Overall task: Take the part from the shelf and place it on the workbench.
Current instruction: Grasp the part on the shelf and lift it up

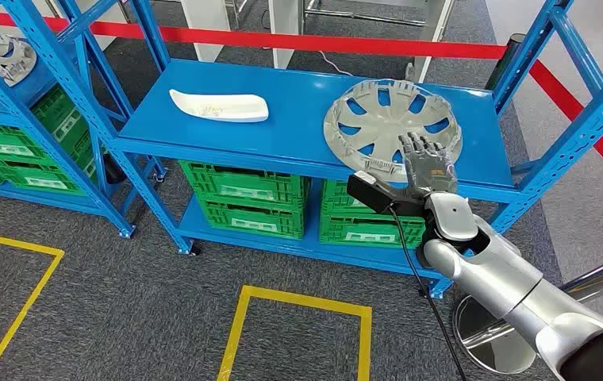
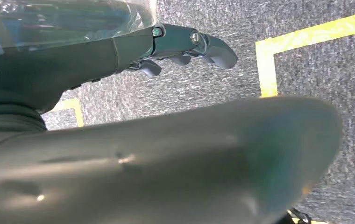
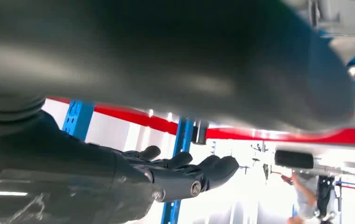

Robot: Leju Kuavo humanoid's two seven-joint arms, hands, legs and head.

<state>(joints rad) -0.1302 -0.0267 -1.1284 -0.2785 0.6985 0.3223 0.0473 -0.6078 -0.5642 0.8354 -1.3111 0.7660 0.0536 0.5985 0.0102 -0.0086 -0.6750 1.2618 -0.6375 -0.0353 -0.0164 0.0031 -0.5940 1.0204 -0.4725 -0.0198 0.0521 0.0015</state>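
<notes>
Blue shelf (image 1: 298, 103) top carries the grey wheel cover (image 1: 382, 119) flat at its right end, directly ahead of my right hand (image 1: 427, 165), fingers apart and empty over its near rim; left hand (image 2: 185, 46) hangs open.

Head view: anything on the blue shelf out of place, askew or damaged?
Nothing stands out. The grey wheel cover lies flat on the blue shelf, its near edge at the shelf's front lip, with the right hand reaching to it. The white curved part lies flat further left, apart from it. No visible damage.
</notes>
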